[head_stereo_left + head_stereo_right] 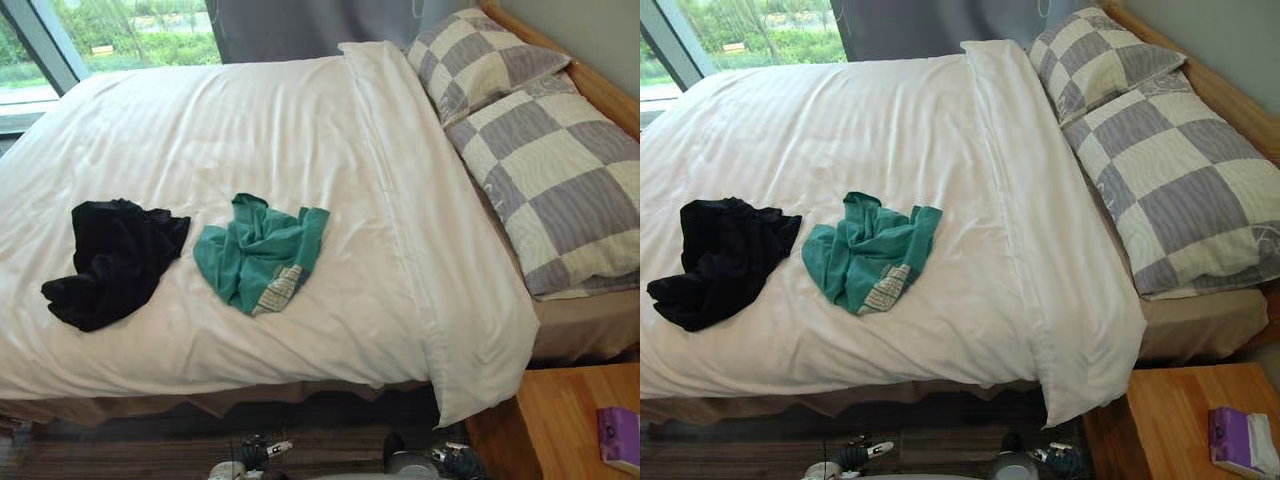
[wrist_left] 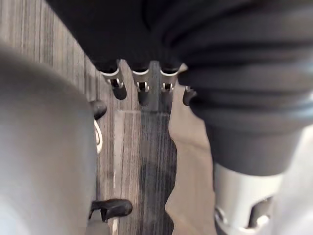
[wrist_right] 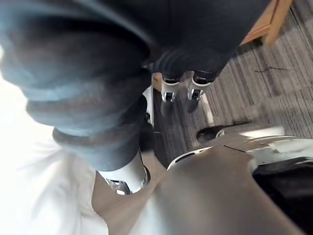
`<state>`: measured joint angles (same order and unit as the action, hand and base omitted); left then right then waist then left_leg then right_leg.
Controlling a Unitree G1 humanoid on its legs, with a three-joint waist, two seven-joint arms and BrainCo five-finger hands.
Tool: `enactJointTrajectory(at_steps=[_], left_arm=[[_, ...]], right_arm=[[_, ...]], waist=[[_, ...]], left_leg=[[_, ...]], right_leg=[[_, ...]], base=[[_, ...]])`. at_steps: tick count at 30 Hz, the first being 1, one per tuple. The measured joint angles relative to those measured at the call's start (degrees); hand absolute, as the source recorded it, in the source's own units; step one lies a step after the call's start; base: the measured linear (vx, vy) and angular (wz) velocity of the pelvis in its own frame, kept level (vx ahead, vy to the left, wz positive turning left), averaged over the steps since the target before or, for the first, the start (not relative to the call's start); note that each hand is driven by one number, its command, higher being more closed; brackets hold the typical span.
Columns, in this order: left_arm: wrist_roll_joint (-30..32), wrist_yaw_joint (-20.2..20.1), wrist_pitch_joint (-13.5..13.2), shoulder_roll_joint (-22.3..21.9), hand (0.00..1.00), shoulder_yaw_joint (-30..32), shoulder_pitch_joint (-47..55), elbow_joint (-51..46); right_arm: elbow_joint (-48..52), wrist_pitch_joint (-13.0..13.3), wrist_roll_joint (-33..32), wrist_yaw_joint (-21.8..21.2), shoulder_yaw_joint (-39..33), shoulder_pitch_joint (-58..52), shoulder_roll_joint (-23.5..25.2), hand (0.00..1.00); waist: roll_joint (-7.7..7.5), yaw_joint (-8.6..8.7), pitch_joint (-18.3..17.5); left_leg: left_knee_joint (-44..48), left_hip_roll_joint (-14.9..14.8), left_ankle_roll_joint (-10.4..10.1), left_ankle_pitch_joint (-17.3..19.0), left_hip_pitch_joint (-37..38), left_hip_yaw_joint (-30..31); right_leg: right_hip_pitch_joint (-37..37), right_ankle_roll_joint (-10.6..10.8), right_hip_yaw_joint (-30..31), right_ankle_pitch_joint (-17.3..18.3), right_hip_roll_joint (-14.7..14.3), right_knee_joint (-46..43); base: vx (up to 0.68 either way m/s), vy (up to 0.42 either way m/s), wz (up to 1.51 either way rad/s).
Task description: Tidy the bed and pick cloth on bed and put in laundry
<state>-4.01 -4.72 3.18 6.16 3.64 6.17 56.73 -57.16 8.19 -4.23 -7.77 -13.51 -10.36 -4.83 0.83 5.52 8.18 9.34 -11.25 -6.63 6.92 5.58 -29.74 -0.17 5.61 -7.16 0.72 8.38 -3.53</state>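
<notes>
black cloth (image 1: 115, 262), green cloth (image 1: 262, 252) are laid side by side on bed (image 1: 250, 130) | left hand (image 2: 142, 90), right hand (image 3: 167, 93) are held relaxed, empty

Eye views: head-mounted, from near side of bed (image 1: 300, 130), angled down, facing far, mid-range.
Shared: whole bed, pillows (image 1: 1160, 170) at right.
Left wrist view: very close, along left hand (image 2: 142, 90), down at floor (image 2: 142, 156).
Right wrist view: same, along right hand (image 3: 168, 95).

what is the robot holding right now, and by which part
Nothing. The left hand and right hand hang empty; the black cloth and teal cloth lie on the bed.
</notes>
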Motion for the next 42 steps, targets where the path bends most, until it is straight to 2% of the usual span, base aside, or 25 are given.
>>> enactJointTrajectory(at_steps=[1, 4, 6, 7, 9, 11, 12, 13, 14, 15, 16, 17, 18, 19, 21, 22, 23, 24, 29, 32, 34, 36, 38, 39, 42], left_arm=[[-0.44, 0.15, -0.16, -0.03, 0.00, 1.36, -0.08, 0.00], [0.86, -0.28, -2.35, -0.56, 0.00, 3.41, 0.11, 0.08], [0.78, -1.19, -4.22, -0.60, 0.00, 3.37, 0.57, 0.38], [0.30, -1.63, -4.58, -0.38, 0.00, 3.46, 0.57, 0.61], [-0.60, -2.71, -4.80, -0.37, 0.00, 3.50, 0.47, 0.81], [-0.93, -5.23, -5.52, -0.48, 0.00, 2.29, -0.84, 1.29], [-0.99, -5.64, -5.95, -0.62, 0.00, 0.79, -1.22, 1.28], [-1.59, -6.33, -6.13, -1.10, 0.00, -1.15, -1.67, 1.31], [-2.30, -6.51, -6.13, -0.73, 0.00, -2.16, -1.89, 1.33], [-3.72, -6.18, -5.94, -0.65, 0.00, -4.07, -2.62, 1.04], [-4.07, -6.18, -5.84, -0.21, 0.00, -4.55, -2.66, 1.04], [-4.44, -5.98, -4.84, -0.35, 0.00, -5.70, -2.70, 0.37], [-4.43, -5.45, -3.26, -0.38, 0.00, -6.62, -2.36, -2.15], [-4.44, -5.18, -2.67, -0.21, 0.00, -6.85, -2.38, -2.77], [-4.28, -5.01, -0.11, 0.80, 0.00, -9.04, -4.01, -3.22], [-4.08, -4.99, 0.21, 0.91, 0.00, -9.52, -4.41, -3.20], [-2.96, -4.91, 0.76, 1.06, 0.00, -10.98, -5.20, -3.11], [-2.09, -4.84, 1.30, 0.45, 0.00, -12.73, -5.96, -2.33], [-0.62, -2.79, 1.54, -0.43, 0.00, -14.71, -5.59, -1.07], [-2.43, -2.69, -0.22, -0.34, 0.00, -13.91, -5.79, -2.15], [-2.92, -3.88, -2.05, -0.65, 0.00, -14.16, -6.09, -2.64], [-2.00, -4.74, -2.48, -0.97, 0.00, -14.26, -5.71, -2.04], [-1.98, -5.33, -3.40, -0.95, 0.00, -14.16, -5.62, -1.53], [-2.33, -5.38, -3.87, -0.91, 0.00, -13.98, -5.69, -0.74], [-4.41, -6.61, -4.38, -0.91, 0.00, -13.59, -5.96, -0.16]], right_arm=[[0.00, 0.06, -0.22, 0.20, -0.33, -0.27, -0.35, 0.00], [0.02, 0.14, -1.43, 1.46, -3.00, -1.30, -0.70, 0.00], [0.21, 0.27, -1.83, 1.51, -4.09, -1.27, -0.71, 0.00], [0.19, 0.44, -0.05, 1.50, -4.13, -1.29, -0.86, 0.00], [0.14, 0.79, 2.99, 1.69, -4.51, -1.23, -1.22, 0.00], [-0.50, 0.90, 4.79, 2.22, -3.94, -0.19, -2.56, 0.00], [-0.94, 0.66, 4.72, 2.60, -3.02, 0.30, -3.60, 0.00], [-1.27, 0.12, 4.72, 2.64, -1.56, 1.41, -5.04, 0.00], [-2.06, 0.15, 4.90, 2.70, -1.19, 2.49, -5.08, 0.00], [-2.85, 0.37, 4.89, 2.70, -0.62, 3.88, -3.80, 0.00], [-2.85, 0.44, 4.84, 2.71, -0.23, 4.13, -3.56, 0.00], [-2.78, 0.45, 4.88, 2.20, 1.20, 4.96, -3.56, 0.00], [-2.25, 0.63, 5.63, 0.20, 4.19, 5.28, -3.45, 0.00], [-1.94, 1.03, 6.25, -0.61, 5.13, 5.27, -3.25, 0.00], [-0.12, 2.96, 8.37, -3.44, 7.22, 5.25, -2.99, 0.00], [0.53, 3.26, 8.65, -4.01, 7.87, 5.23, -2.96, 0.00], [1.83, 4.64, 9.36, -5.07, 9.00, 4.78, -2.92, 0.00], [2.78, 5.77, 9.40, -5.34, 9.76, 4.80, -3.13, 0.00], [2.99, 6.76, 8.55, -5.29, 16.25, 5.96, -5.06, 0.00], [1.84, 6.84, 7.02, -6.10, 20.78, 9.20, -5.68, 0.00], [1.76, 6.37, 7.08, -5.31, 21.86, 10.57, -7.19, 0.00], [1.75, 6.26, 6.44, -4.72, 21.45, 10.52, -7.50, 0.00], [1.80, 5.74, 4.30, -4.91, 21.30, 10.51, -6.92, 0.00], [2.10, 4.97, 2.71, -4.89, 20.96, 10.91, -6.72, 0.00], [1.80, 3.74, 2.26, -5.14, 19.08, 10.22, -6.84, 0.00]], waist=[[1.05, 0.08, 0.76], [1.84, 0.10, 2.00], [2.21, 0.46, 1.93], [2.32, 0.51, 1.87], [2.00, 1.18, 1.70], [1.57, 1.74, 1.24], [2.04, 1.68, 0.94], [2.55, 1.70, 0.68], [2.02, 1.58, 0.61], [0.34, 1.51, 1.11], [0.34, 1.39, 1.24], [1.05, 0.77, 1.54], [0.49, -0.79, 1.41], [0.38, -1.06, 1.31], [0.40, -0.71, 1.24], [0.39, -0.62, 1.21], [-0.08, 0.09, 0.93], [0.95, 0.65, 1.41], [1.08, -0.34, 1.39], [0.96, -1.43, 3.16], [3.47, -1.42, 5.42], [4.95, -1.16, 5.18], [4.95, -0.63, 5.28], [4.87, 0.27, 5.31], [3.38, 0.21, 5.99]], left_leg=[[9.91, -3.09, 0.13, 3.01, -2.84, 1.03], [22.55, -6.25, 0.64, 3.22, -5.85, 2.63], [23.82, -4.79, 2.12, 4.45, -5.02, 4.34], [25.11, -6.07, 3.76, 5.62, -5.82, 5.67], [24.61, -8.71, 4.46, 5.75, -6.10, 9.16], [18.99, -11.79, 4.82, 3.65, -6.87, 14.55], [15.53, -12.42, 3.69, 1.66, -6.79, 16.02], [12.80, -11.84, -6.03, 3.32, -5.93, 15.75], [13.36, -10.51, -8.58, 4.46, -5.63, 14.74], [17.35, -9.02, -7.77, 7.37, -7.10, 13.97], [18.34, -9.12, -7.42, 8.14, -7.43, 13.71], [18.23, -8.93, -5.97, 8.78, -6.93, 11.50], [16.33, -8.23, -4.61, 8.22, -5.56, 9.22], [15.39, -7.81, -3.92, 7.73, -5.57, 9.18], [7.44, -3.93, -1.39, 3.05, -5.82, 10.72], [5.48, -2.73, -0.98, 1.90, -5.82, 11.28], [1.71, -0.07, -0.18, -0.71, -5.72, 12.77], [-0.61, 1.74, 0.48, -2.67, -5.84, 15.31], [-2.83, 2.43, 0.72, -5.14, -4.11, 16.84], [12.91, 1.67, 0.45, -5.31, -11.21, 15.36], [24.45, -0.85, -1.50, -6.68, -13.95, 14.44], [23.77, -0.37, -1.50, -6.68, -12.55, 13.79], [21.02, 0.71, -1.28, -5.94, -11.68, 13.96], [19.23, -0.21, 0.08, -4.88, -11.63, 15.11], [13.54, -4.31, 0.73, -4.95, -10.69, 20.66]], right_leg=[[0.64, 0.05, 0.09, 0.57, -0.10, -1.20], [2.47, 0.50, 1.02, 1.36, 1.04, -2.80], [2.25, 1.56, 2.78, 2.20, 3.00, -3.02], [1.87, 1.62, 3.68, 2.24, 3.40, -3.04], [1.73, 1.94, 4.58, 2.43, 4.71, -3.22], [-0.29, 5.69, 5.79, 1.27, 7.82, -4.35], [-1.03, 7.53, 6.14, 0.68, 8.63, -4.33], [-1.92, 8.82, 7.29, -0.35, 9.98, -3.84], [-1.83, 9.07, 8.14, -1.85, 11.64, -3.42], [-2.13, 7.95, 6.29, -9.98, 13.33, -1.44], [-2.14, 6.61, 4.96, -13.29, 13.32, -0.75], [-3.16, 1.62, 1.89, -20.73, 13.27, 0.44], [-5.71, -3.30, -3.45, -20.82, 13.05, -2.50], [-5.98, -3.12, -4.93, -18.69, 12.32, -3.77], [-4.90, 0.64, -7.36, -6.11, 5.59, -6.91], [-4.55, 0.78, -7.53, -3.64, 4.46, -6.93], [-3.06, 0.50, -7.56, 2.42, 2.07, -6.72], [-1.76, -0.35, -5.05, 4.22, 0.53, -5.28], [1.88, -0.52, -8.32, 5.04, 0.87, -4.30], [0.92, 0.05, -6.92, 7.33, 3.33, -7.21], [4.09, 0.22, -6.73, 6.61, 3.97, -7.26], [4.69, 0.77, -6.03, 6.31, 4.83, -7.31], [4.62, 0.82, -5.14, 6.27, 5.91, -6.83], [4.23, 0.91, -4.80, 6.12, 5.95, -6.69], [3.84, 2.27, -2.50, 6.28, 7.83, -7.52]], base=[[0.00, 0.029, -0.05], [-0.01, 0.098, -0.13], [0.00, 0.189, -0.32], [0.00, 0.196, -0.37], [0.04, 0.203, -0.19], [0.03, 0.431, -0.09], [-0.02, 0.512, -0.23], [0.00, 0.479, -0.27], [0.00, 0.613, -0.40], [-0.06, 0.612, -0.29], [-0.10, 0.689, -0.38], [-0.12, 0.602, -0.53], [-0.08, 0.425, -0.52], [-0.06, 0.301, -0.14], [-0.03, 0.234, 0.57], [0.02, 0.192, 0.81], [0.06, 0.146, 1.06], [0.05, 0.124, 1.19], [0.00, -0.015, 0.60], [-0.10, -0.009, -0.06], [-0.04, 0.019, -0.21], [0.00, 0.094, -0.16], [0.03, 0.071, -0.16], [0.02, 0.071, -0.05], [0.04, 0.190, -0.19]])
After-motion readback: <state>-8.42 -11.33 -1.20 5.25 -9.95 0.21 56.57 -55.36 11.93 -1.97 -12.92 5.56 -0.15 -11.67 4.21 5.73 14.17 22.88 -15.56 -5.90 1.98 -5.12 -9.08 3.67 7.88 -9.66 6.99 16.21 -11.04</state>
